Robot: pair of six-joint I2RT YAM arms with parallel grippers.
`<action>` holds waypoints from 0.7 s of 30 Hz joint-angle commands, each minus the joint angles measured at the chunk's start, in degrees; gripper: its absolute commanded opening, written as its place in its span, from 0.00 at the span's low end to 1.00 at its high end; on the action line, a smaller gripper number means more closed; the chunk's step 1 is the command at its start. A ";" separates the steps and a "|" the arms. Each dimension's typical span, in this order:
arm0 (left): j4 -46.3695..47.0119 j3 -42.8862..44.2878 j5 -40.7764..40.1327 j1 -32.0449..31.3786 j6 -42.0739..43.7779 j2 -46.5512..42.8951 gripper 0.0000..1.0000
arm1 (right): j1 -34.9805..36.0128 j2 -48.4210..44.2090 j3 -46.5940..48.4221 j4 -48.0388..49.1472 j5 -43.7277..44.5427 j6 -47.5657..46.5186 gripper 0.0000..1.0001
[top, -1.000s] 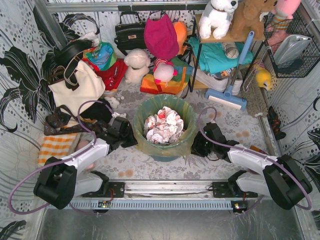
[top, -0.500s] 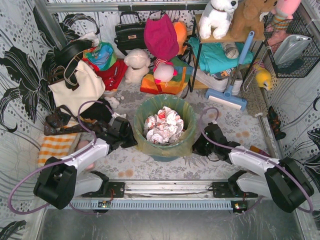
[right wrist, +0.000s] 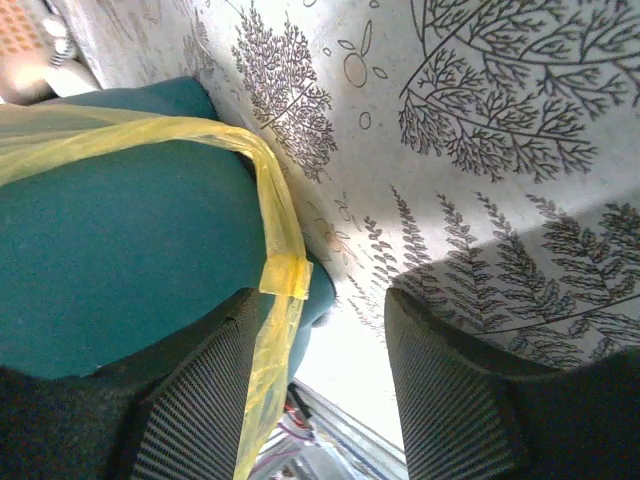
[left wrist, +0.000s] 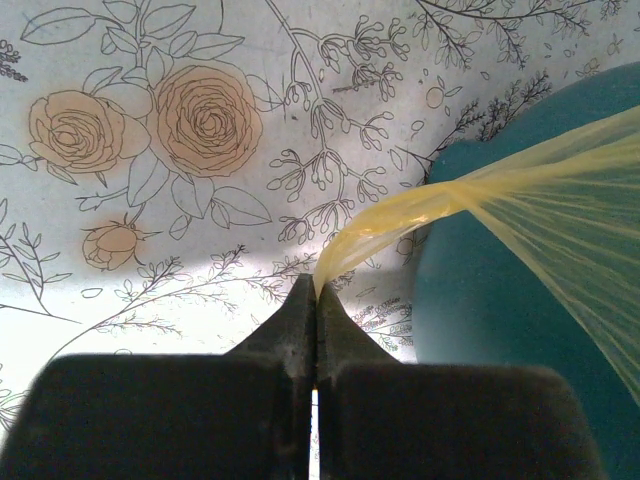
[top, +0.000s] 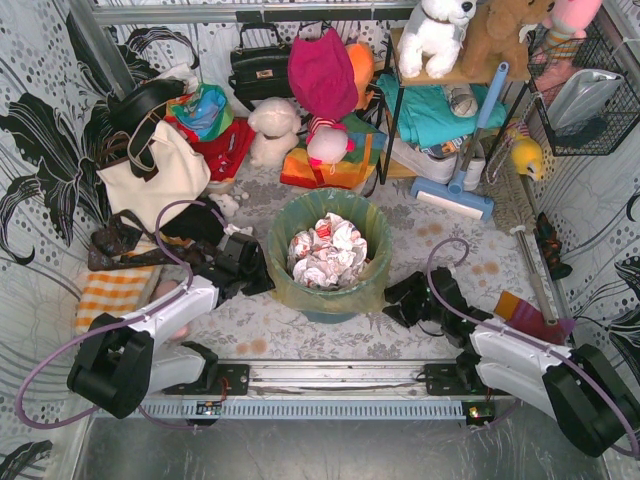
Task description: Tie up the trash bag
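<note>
Table (top: 290,325): covered with a pale floral-print cloth; the surrounding walls carry a black-and-white leaf print.
Teal bin (top: 328,308): round and upright at the middle of the table, between the 2 arms.
Trash bag (top: 376,262): thin yellow-green plastic lining the teal bin, its top folded outward over the rim. The mouth is open and not tied.
Paper waste (top: 325,250): crumpled white-and-red pieces inside the trash bag, piled to near the rim.
Left claw (left wrist: 316,298): low over the table, just beside the left side of the bin. Both fingers are pressed fully together on a gathered corner of the trash bag. The film runs taut from the fingertips up and to the right, toward the bin.
Right claw (right wrist: 325,315): just beside the near-right side of the bin. The 2 fingers stand wide apart with nothing clamped between them.
Bag strip, right wrist view: a folded band of the trash bag runs along the bin wall and hangs down across the ribbed pad (right wrist: 190,420) of 1 finger. The other finger is apart from it.
Cream tote bag (top: 160,175): far left, black straps, leaning at the wall.
Orange striped cloth (top: 110,290): near left, beside the left arm.
Black handbag (top: 260,65): far edge, next to plush toys and bright textiles.
Blue floor sweeper (top: 455,190): far right, lying at the foot of a shelf frame.
</note>
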 commanded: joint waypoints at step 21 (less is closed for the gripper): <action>0.35 2.64 -0.23 0.32 0.40 0.68 0.00 | 0.19 27.40 -7.70 48.57 -4.23 24.70 0.15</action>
